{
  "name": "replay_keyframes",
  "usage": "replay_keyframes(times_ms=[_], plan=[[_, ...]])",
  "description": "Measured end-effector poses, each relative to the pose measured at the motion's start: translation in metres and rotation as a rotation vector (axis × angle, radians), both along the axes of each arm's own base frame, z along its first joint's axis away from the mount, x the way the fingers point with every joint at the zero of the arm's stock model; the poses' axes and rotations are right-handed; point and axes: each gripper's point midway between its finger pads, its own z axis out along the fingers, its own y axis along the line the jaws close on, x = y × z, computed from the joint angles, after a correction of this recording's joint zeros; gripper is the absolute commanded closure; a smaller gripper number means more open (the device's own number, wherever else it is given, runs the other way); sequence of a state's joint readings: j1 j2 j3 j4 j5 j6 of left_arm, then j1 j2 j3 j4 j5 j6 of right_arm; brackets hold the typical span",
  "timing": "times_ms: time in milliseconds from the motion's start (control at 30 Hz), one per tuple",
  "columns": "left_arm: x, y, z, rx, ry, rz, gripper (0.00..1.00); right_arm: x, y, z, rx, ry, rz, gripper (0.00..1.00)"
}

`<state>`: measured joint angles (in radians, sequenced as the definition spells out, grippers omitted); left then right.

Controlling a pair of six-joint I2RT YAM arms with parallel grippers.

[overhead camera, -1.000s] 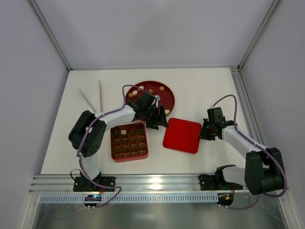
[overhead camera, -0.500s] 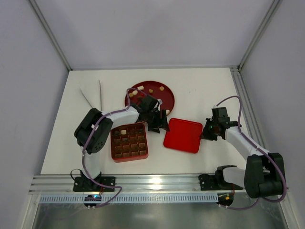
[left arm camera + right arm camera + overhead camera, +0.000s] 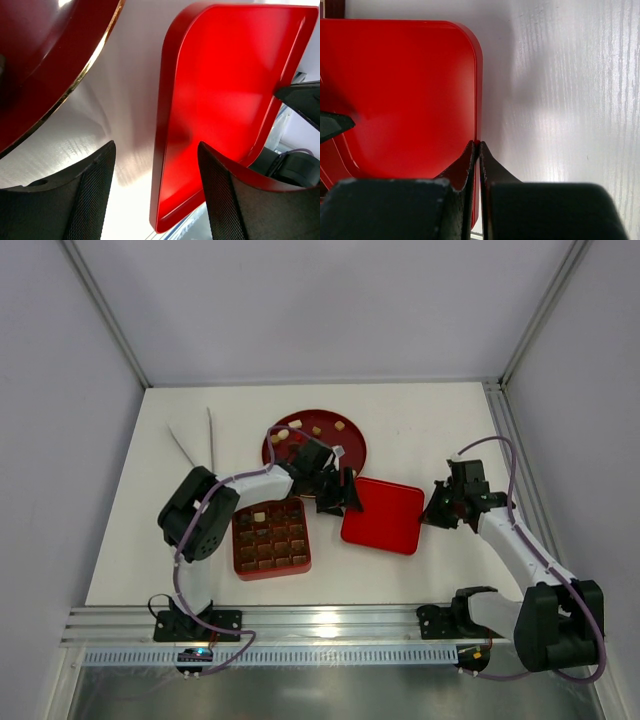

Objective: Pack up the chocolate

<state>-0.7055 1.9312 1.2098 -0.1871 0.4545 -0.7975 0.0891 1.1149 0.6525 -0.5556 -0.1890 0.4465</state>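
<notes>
The tray [image 3: 238, 540] left of centre is mostly empty, with one pale piece in it, most of the chocolate lies on the plate [image 3: 340, 452] above, and the lid [image 3: 383, 515] is not yet on, the right gripper [image 3: 432, 512] clamped on its right edge, the left gripper [image 3: 340, 495] spread astride its left.

A white table [image 3: 440, 420] sits between pale grey walls [image 3: 320, 310], with a metal rail [image 3: 330, 623] along its near edge.

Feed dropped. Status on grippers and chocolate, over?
Left gripper open astride lid edge; right gripper shut on opposite edge. Chocolate on plate, one pale piece in tray. Tray uncovered.
</notes>
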Motion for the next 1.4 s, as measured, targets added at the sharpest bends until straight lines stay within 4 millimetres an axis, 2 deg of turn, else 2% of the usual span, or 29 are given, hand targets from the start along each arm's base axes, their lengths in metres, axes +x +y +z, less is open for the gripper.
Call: replay_keyframes(times_ms=[167, 467, 600, 767, 867, 933, 1067, 1100, 1200, 1233, 1267, 1367, 1400], plan=[[-0.002, -0.006, 0.003, -0.047, 0.008, -0.001, 0.37, -0.002, 0.003, 0.002, 0.016, 0.001, 0.009, 0.96], [-0.013, -0.012, 0.009, -0.132, 0.056, 0.003, 0.48, -0.003, 0.011, 0.006, 0.067, 0.002, 0.021, 0.96], [-0.013, -0.016, 0.022, -0.171, 0.051, 0.007, 0.65, -0.002, 0.014, 0.007, 0.082, -0.002, 0.022, 0.96], [-0.013, -0.021, 0.043, -0.227, 0.032, -0.004, 0.77, -0.002, 0.014, 0.011, 0.081, -0.017, 0.022, 0.96], [-0.014, -0.024, 0.053, -0.261, 0.034, -0.013, 0.93, -0.003, 0.012, 0.012, 0.064, -0.025, 0.017, 0.96], [-0.015, -0.026, 0.059, -0.282, 0.031, -0.024, 1.00, -0.004, 0.011, 0.011, 0.050, -0.021, 0.018, 0.96], [-0.016, -0.026, 0.060, -0.284, 0.033, -0.027, 1.00, -0.005, 0.012, 0.010, 0.016, -0.028, 0.030, 0.96], [-0.016, -0.025, 0.060, -0.282, 0.034, -0.028, 1.00, -0.005, 0.013, 0.011, 0.005, -0.030, 0.033, 0.94], [-0.015, -0.024, 0.061, -0.267, 0.035, -0.029, 1.00, -0.004, 0.015, 0.014, -0.020, -0.040, 0.045, 0.70], [-0.016, -0.023, 0.060, -0.255, 0.038, -0.027, 1.00, -0.003, 0.016, 0.016, -0.024, -0.050, 0.050, 0.54], [-0.017, -0.022, 0.059, -0.247, 0.046, -0.027, 1.00, -0.002, 0.017, 0.019, -0.028, -0.062, 0.053, 0.47], [-0.021, -0.018, 0.058, -0.218, 0.058, -0.031, 1.00, 0.004, 0.018, 0.031, -0.055, -0.114, 0.071, 0.32], [-0.022, -0.016, 0.058, -0.210, 0.065, -0.030, 1.00, 0.006, 0.018, 0.035, -0.065, -0.132, 0.075, 0.30]])
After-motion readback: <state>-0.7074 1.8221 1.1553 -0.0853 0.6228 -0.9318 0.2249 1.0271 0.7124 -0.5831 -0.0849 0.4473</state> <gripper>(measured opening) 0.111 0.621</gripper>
